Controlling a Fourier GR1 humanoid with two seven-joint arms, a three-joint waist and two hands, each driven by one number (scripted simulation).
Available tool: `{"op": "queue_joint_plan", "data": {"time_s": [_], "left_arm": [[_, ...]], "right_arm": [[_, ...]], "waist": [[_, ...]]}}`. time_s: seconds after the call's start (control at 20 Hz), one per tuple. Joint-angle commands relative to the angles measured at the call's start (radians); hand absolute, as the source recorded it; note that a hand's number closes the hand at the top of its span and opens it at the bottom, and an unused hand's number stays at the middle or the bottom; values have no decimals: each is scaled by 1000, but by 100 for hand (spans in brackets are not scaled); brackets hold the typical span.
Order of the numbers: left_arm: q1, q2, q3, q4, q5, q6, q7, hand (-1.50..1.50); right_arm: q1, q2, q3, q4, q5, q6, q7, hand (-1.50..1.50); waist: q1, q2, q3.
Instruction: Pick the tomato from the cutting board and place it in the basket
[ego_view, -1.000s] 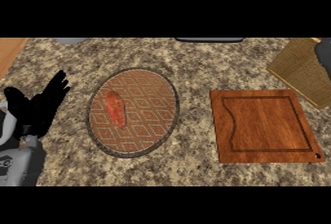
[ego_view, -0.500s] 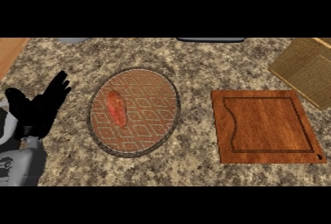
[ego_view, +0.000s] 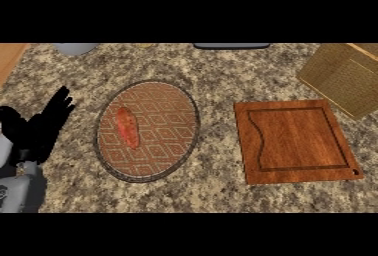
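From the head view, a speckled stone counter (ego_view: 221, 65) fills the scene. Left of the middle lies a round flat plate (ego_view: 166, 95) with a diamond pattern and a dark rim. On it, in the left half, lies the tomato (ego_view: 127, 128), a red-orange shape that looks long and narrow here. Its long axis runs from the far side toward the near side, with the near end leaning slightly to the right. It rests on the plate, clear of the rim.

To the right of the plate, apart from it, lies a wooden cutting board (ego_view: 295, 140) with a groove round its edge and nothing on it. At the upper right corner sits a tan box-like object (ego_view: 343, 80), partly cut off by the edge.

The left hand (ego_view: 40, 127) shows at the left edge, just beside the plate but not touching it. Its fingers (ego_view: 60, 102) are straight and spread, pointing away, and hold nothing. The right hand does not show.
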Motion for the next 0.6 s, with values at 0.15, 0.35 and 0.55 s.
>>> {"op": "queue_joint_plan", "data": {"time_s": [0.15, 0.35, 0.55], "left_arm": [[45, 11, 19, 17, -3, -8, -38, 0], [30, 25, 42, -14, 17, 2, 20, 0], [26, 9, 24, 0, -10, 22, 15, 0]], "right_arm": [[259, -51, -91, -329, -195, 159, 17, -150], [484, -54, -94, -502, -261, 295, 33, -150], [677, -95, -173, -716, -389, 429, 21, -150]], "waist": [[-44, -13, -1], [-63, -18, -1], [-76, -14, 0]]}}
